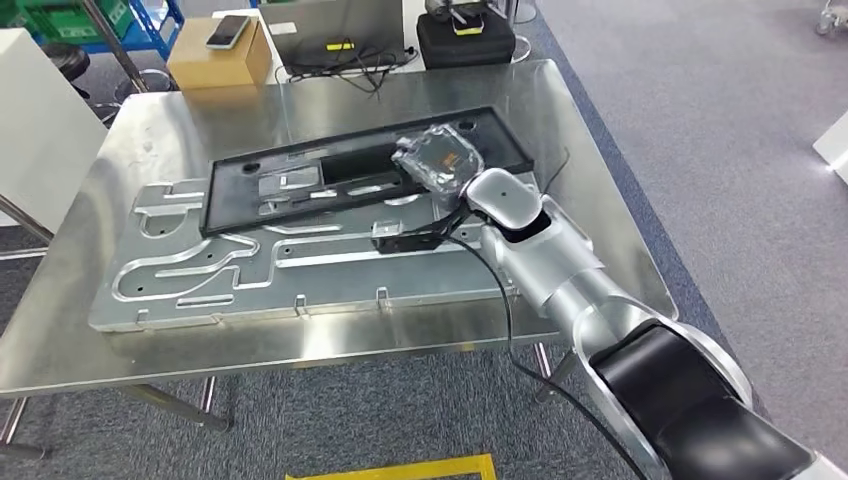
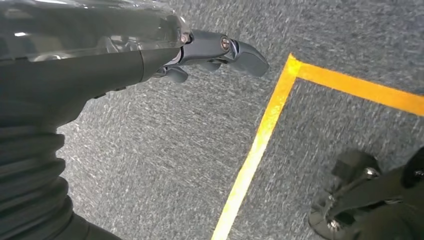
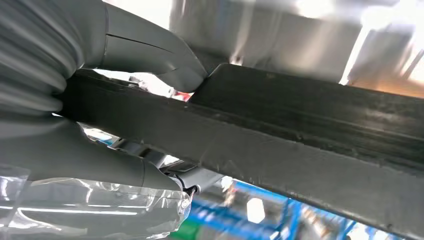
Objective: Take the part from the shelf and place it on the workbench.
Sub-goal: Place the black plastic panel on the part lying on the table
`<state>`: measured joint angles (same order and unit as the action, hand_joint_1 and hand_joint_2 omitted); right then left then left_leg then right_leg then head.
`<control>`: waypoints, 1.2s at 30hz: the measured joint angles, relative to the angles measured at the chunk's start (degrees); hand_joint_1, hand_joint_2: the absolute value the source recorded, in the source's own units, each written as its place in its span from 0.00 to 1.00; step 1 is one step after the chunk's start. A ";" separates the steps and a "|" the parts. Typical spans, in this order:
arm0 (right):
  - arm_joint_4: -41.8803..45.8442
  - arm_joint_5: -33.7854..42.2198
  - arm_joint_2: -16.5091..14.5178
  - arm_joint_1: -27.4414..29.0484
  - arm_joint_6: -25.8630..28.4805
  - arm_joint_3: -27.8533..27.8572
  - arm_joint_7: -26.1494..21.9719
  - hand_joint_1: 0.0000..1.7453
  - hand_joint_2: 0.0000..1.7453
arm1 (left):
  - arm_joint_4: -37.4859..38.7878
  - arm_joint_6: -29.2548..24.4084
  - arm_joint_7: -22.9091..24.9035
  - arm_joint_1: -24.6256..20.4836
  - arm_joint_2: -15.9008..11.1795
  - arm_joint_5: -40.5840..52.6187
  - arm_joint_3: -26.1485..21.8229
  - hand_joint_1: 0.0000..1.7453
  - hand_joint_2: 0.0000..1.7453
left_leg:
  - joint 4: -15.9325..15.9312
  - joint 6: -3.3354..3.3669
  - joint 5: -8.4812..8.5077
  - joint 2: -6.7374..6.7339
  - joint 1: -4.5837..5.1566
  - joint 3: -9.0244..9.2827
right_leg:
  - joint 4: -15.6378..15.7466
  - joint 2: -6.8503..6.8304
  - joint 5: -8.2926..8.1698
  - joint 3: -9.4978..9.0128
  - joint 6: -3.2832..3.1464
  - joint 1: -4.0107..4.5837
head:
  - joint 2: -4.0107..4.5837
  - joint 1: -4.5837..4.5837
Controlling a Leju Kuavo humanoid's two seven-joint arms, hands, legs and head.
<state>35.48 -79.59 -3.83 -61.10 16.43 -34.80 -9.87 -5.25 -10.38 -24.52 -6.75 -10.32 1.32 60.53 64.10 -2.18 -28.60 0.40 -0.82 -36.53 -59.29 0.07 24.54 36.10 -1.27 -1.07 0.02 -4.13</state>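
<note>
Head view, looking down on a steel workbench (image 1: 560, 110) filling the centre of the frame. Long black frame-shaped part (image 1: 300, 165) held at a slant across the middle, in the air above a large machined aluminium plate (image 1: 250, 285) that covers the lower left of the bench. Right hand (image 1: 440, 160), wrapped in clear plastic, at the part's right half just above centre, silver arm running down to the lower right corner. In the right wrist view, thick grey thumb (image 3: 155, 52) pressed over the black part's edge (image 3: 300, 130) with fingers beneath, gripping it. Left hand (image 2: 210, 52) in the left wrist view at upper left, fingers loosely curled and holding nothing, above grey carpet (image 2: 150, 165) crossed by yellow floor tape (image 2: 260, 135). Cardboard box (image 1: 220, 55) with a phone on top at the upper left, black case (image 1: 465, 40) at top centre.
</note>
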 joint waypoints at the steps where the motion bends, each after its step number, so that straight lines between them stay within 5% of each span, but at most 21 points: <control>1: -2.02 -0.18 -0.80 -0.40 -0.64 -0.81 -0.19 1.00 1.00 | 0.00 0.19 -0.21 -0.02 0.00 -0.01 0.14 0.00 1.00 | 3.94 -0.15 -1.66 -0.03 0.00 -2.02 | 0.01 -0.11 0.19 -0.18 -0.28 0.12 | 0.00 0.00; 3: -5.41 -0.21 -1.94 -0.81 -2.84 -1.99 -1.15 1.00 1.00 | 0.00 0.78 -0.78 0.08 0.01 -0.01 0.54 0.00 1.00 | 10.23 -0.24 -3.29 -0.03 0.00 -5.67 | 0.00 -0.26 0.59 -0.55 -0.58 0.37 | 0.00 0.00; 4: -7.01 -0.18 -2.32 -0.88 -4.57 -2.54 -1.83 1.00 1.00 | -0.01 1.15 -1.17 0.17 0.01 0.00 0.76 0.00 1.00 | 10.74 -0.17 -2.55 -0.04 0.01 -6.29 | -0.01 -0.26 0.82 -0.83 -0.62 0.46 | 0.00 0.00; 7: -11.22 -0.20 -2.86 -0.27 -9.81 -4.26 -2.92 1.00 1.00 | -0.02 1.65 -2.21 0.29 0.02 0.01 1.12 0.00 1.00 | 1.19 0.51 3.84 -0.01 0.11 -2.56 | -0.02 -0.15 1.67 -1.97 -0.36 0.68 | 0.00 0.00; 9: -13.35 0.03 -2.94 0.47 -11.73 -5.00 -3.01 1.00 1.00 | -0.02 1.67 -2.60 0.28 0.03 -0.01 1.14 0.00 1.00 | -4.36 1.05 5.65 -0.01 0.39 -0.14 | -0.07 -0.01 2.02 -2.18 0.05 0.84 | 0.00 0.00; 13: -15.50 1.21 -2.83 0.91 -12.65 -5.35 -2.92 0.00 0.00 | -0.03 1.87 -3.41 0.26 0.05 -0.02 1.16 0.00 1.00 | -5.89 2.08 5.23 -0.23 0.38 0.89 | -0.37 0.19 2.67 -2.29 1.19 0.80 | 0.00 0.01; 15: -16.32 2.13 -2.51 1.22 -11.91 -5.33 -2.56 0.00 0.00 | -0.04 2.01 -3.99 0.20 0.07 -0.03 1.17 0.00 1.00 | -6.46 2.69 5.23 -0.38 0.12 1.57 | -4.22 0.18 4.93 -0.75 1.75 0.79 | 0.00 0.01; 18: -17.25 3.96 -1.73 2.59 -9.13 -5.03 -2.33 0.00 0.00 | -0.04 1.90 -4.44 0.18 0.07 -0.03 1.22 0.00 1.00 | -6.49 3.06 5.09 -0.40 0.14 1.79 | -14.39 0.16 8.76 4.79 2.16 0.64 | 0.00 0.01; 20: -17.60 4.88 -1.42 3.31 -7.63 -4.58 -2.36 0.00 0.00 | -0.04 1.76 -4.46 0.18 0.08 -0.03 1.39 0.00 1.00 | -6.45 3.02 5.01 -0.39 0.14 1.94 | -14.43 0.11 7.22 5.31 2.25 0.48 | 0.00 0.00; 22: -17.81 5.55 -1.32 3.57 -6.36 -4.10 -2.37 0.00 0.00 | -0.04 1.67 -4.44 0.09 0.12 -0.03 1.66 0.00 0.50 | -6.24 2.79 4.86 -0.38 0.14 2.09 | -6.97 -0.01 3.31 1.84 2.09 0.33 | 0.00 0.01; 24: -17.90 6.57 -1.33 3.90 -4.43 -3.50 -2.77 0.00 0.00 | -0.04 1.63 -4.43 -0.08 0.15 -0.03 2.02 0.00 0.00 | -5.96 2.29 4.63 -0.32 0.30 2.06 | -0.83 -0.08 1.14 -1.13 1.72 0.48 | 0.00 0.01; 27: -17.73 10.43 -1.31 4.70 0.93 -1.67 -6.37 0.00 0.00 | -0.04 1.46 -4.27 -0.16 0.16 -0.02 2.50 0.00 0.00 | -6.01 1.30 4.68 -0.26 0.32 2.01 | 0.40 -0.02 0.77 -1.55 0.83 0.73 | 0.00 0.00; 29: -16.65 16.33 -1.53 5.06 4.79 0.94 -12.82 0.00 0.00 | -0.04 1.35 -3.85 -0.19 0.16 -0.01 2.70 0.00 0.00 | -4.79 0.66 3.79 -0.26 0.16 1.49 | 0.78 0.00 0.37 -1.59 0.06 0.56 | 0.00 0.00; 33: -12.40 28.59 -2.36 6.57 6.90 6.88 -24.26 0.00 0.00 | -0.04 1.31 -2.64 -0.63 0.01 -0.01 2.89 0.00 0.00 | 8.15 0.00 -2.66 -0.28 0.06 -4.31 | 0.96 0.01 0.23 -1.67 -0.54 0.49 | 0.00 0.00; 34: -10.26 32.31 -2.35 7.62 7.04 7.86 -25.30 0.00 0.00 | -0.04 1.31 -2.34 -0.63 0.00 -0.01 2.90 0.00 0.00 | 10.26 -0.05 -3.09 -0.28 0.05 -5.37 | 0.92 -0.01 0.28 -1.68 -0.55 0.54 | 0.00 0.00; 36: -3.87 40.77 -2.04 10.28 8.14 8.86 -25.76 0.00 0.00 | -0.04 1.27 -1.94 -0.54 -0.02 -0.01 2.90 0.00 0.00 | 7.84 0.05 -0.82 -0.29 0.04 -4.31 | 0.80 -0.02 0.46 -1.75 -0.44 0.56 | 0.00 0.00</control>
<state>31.61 -38.83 -5.87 -50.82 24.57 -25.94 -35.63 -5.29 -9.11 -26.46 -7.29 -10.33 1.31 63.43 71.94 -2.13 -29.42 0.11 -0.77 -40.84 -58.48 0.05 25.00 34.35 -1.71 -0.50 0.02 -4.13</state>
